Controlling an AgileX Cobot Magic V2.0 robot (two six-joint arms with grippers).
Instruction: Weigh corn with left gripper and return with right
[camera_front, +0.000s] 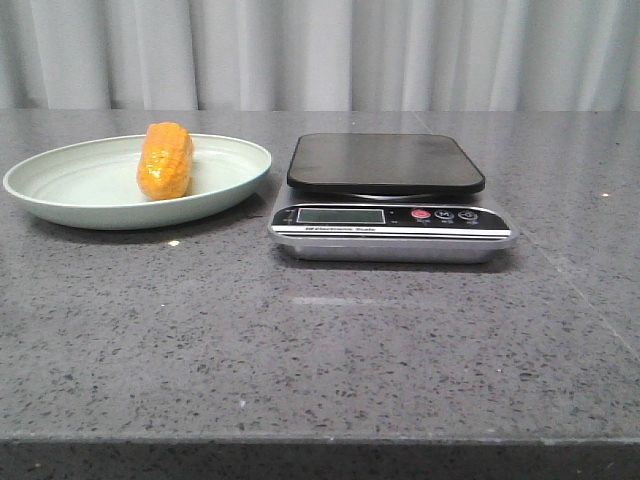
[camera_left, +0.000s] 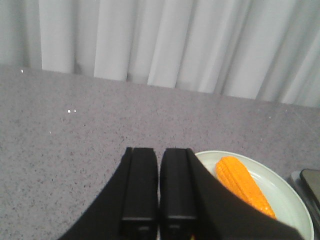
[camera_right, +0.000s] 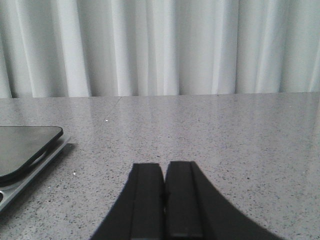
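Note:
The orange-yellow corn (camera_front: 165, 160) lies in a pale green plate (camera_front: 60, 195) at the table's left; it also shows in the left wrist view (camera_left: 242, 182) on the plate (camera_left: 290, 200). The scale (camera_front: 390, 215) with a black platform (camera_front: 385, 160) stands right of the plate, nothing on it. Neither gripper shows in the front view. My left gripper (camera_left: 159, 150) is shut and empty, beside the plate and apart from the corn. My right gripper (camera_right: 163, 165) is shut and empty, off to the scale's (camera_right: 25, 150) right over bare table.
The grey speckled table (camera_front: 320, 340) runs to a front edge near the bottom of the front view. A white curtain (camera_front: 320, 50) hangs behind the table.

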